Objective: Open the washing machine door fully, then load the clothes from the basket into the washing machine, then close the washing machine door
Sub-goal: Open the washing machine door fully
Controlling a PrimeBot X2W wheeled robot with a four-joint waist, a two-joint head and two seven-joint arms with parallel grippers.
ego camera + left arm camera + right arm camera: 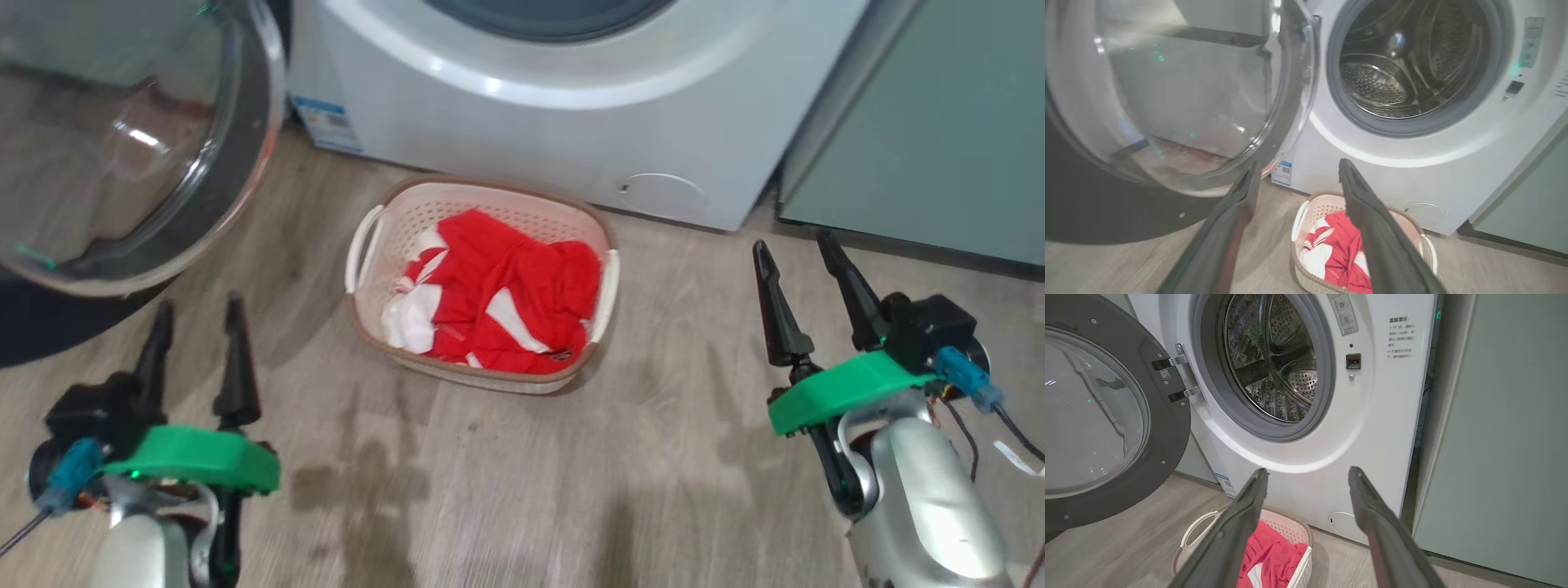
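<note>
L gripper (200, 304) & R gripper (793, 242) both spread wide, empty. Basket (377, 269) w/ clothes (506, 294) sits on floor betw. them, slightly ahead. Washer door (122, 147) hangs open ahead-left of L gripper.

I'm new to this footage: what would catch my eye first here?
Bright red shirts with white stripes lie heaped in the cream perforated plastic basket on the floor before the white washing machine. Its round black-rimmed glass door stands open at the left, baring the steel drum.
</note>
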